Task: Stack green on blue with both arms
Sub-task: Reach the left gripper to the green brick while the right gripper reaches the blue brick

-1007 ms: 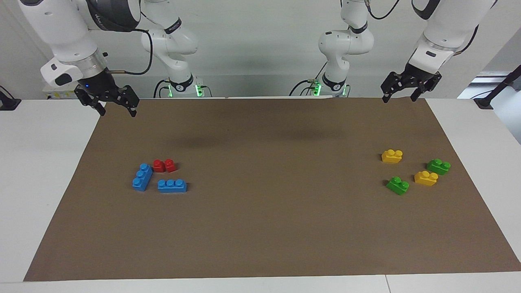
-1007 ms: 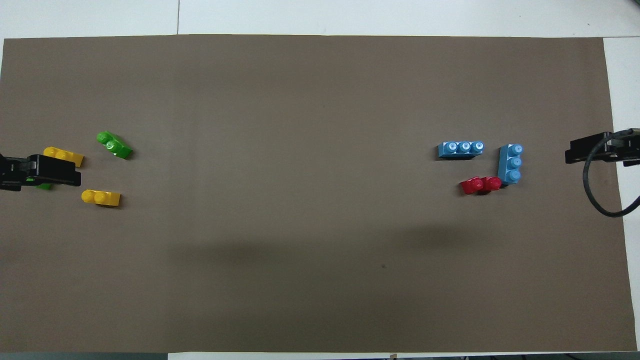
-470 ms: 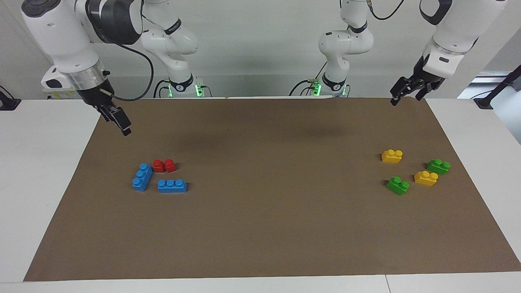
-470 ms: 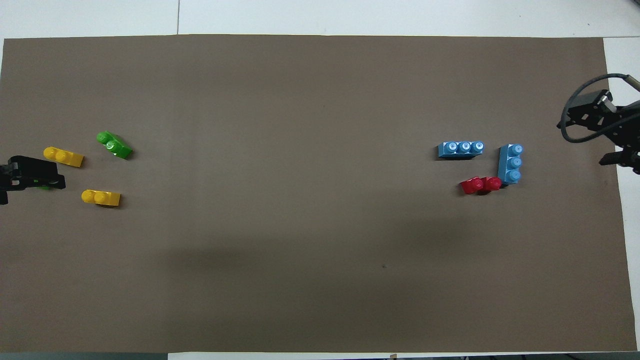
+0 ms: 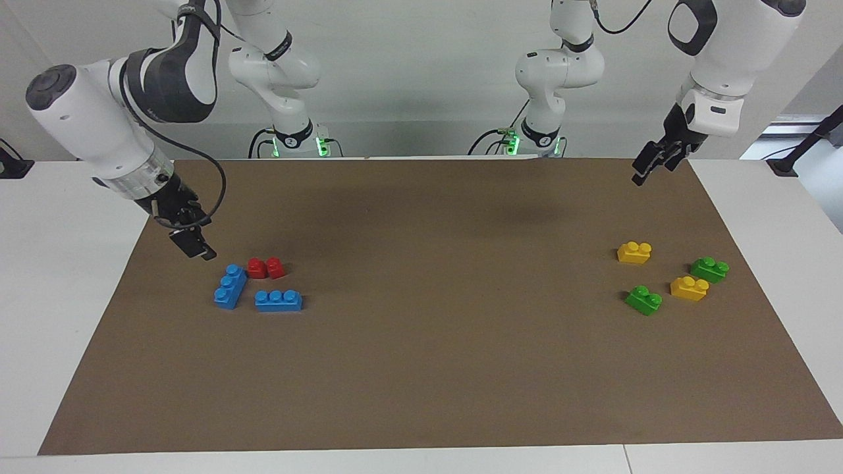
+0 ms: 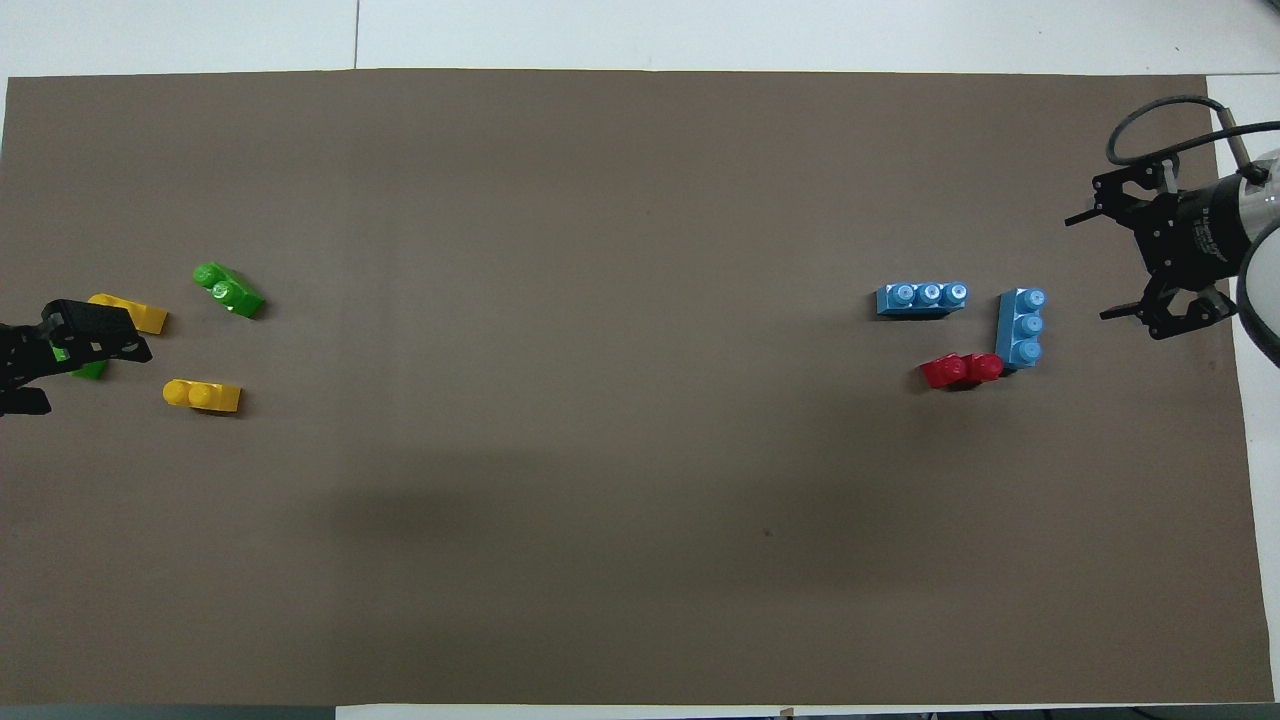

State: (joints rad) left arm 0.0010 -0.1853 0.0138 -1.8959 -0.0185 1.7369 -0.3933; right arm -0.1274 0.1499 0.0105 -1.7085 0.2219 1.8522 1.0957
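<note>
Two green bricks lie at the left arm's end of the mat: one (image 5: pixel 644 299) (image 6: pixel 228 290) in the open, the other (image 5: pixel 709 268) (image 6: pixel 90 370) half covered from above by my left gripper (image 5: pixel 649 168) (image 6: pixel 80 378). That gripper is open and hangs high above the mat, touching nothing. Two blue bricks sit at the right arm's end: one (image 5: pixel 230 286) (image 6: pixel 1021 328) points toward the robots, the other (image 5: pixel 278 300) (image 6: pixel 922 300) lies crosswise. My right gripper (image 5: pixel 192 249) (image 6: pixel 1095 265) is open and high over the mat, apart from the first blue brick.
A red brick (image 5: pixel 266 267) (image 6: pixel 960 370) touches the blue brick that points toward the robots. Two yellow bricks (image 5: pixel 634 252) (image 5: pixel 689 288) lie among the green ones. The brown mat (image 5: pixel 421 368) covers most of the white table.
My right gripper has turned, come down and moved out over the mat toward the blue bricks. My left gripper has turned at the wrist and stayed high. No brick has moved.
</note>
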